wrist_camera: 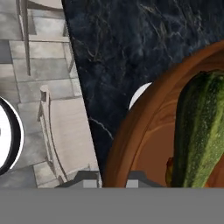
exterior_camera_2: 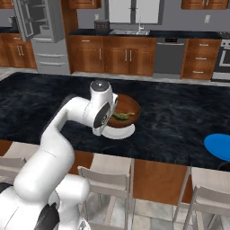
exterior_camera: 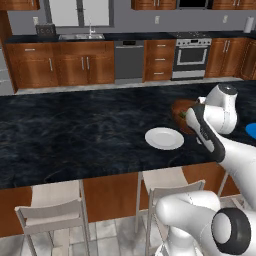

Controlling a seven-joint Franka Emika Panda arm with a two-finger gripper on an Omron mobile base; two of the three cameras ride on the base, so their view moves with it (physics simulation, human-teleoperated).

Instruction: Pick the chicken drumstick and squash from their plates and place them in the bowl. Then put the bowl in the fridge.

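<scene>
Above the dark counter, the gripper pinches the bowl rim, squash inside.

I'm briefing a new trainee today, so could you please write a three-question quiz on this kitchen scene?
1. True or false: the squash lies inside the bowl.
2. Which plate is bare on the counter? A) the white plate B) a red plate C) a black plate
3. Fill in: the gripper is closed on the bowl's ____.

Key: 1 true; 2 A; 3 rim.
</scene>
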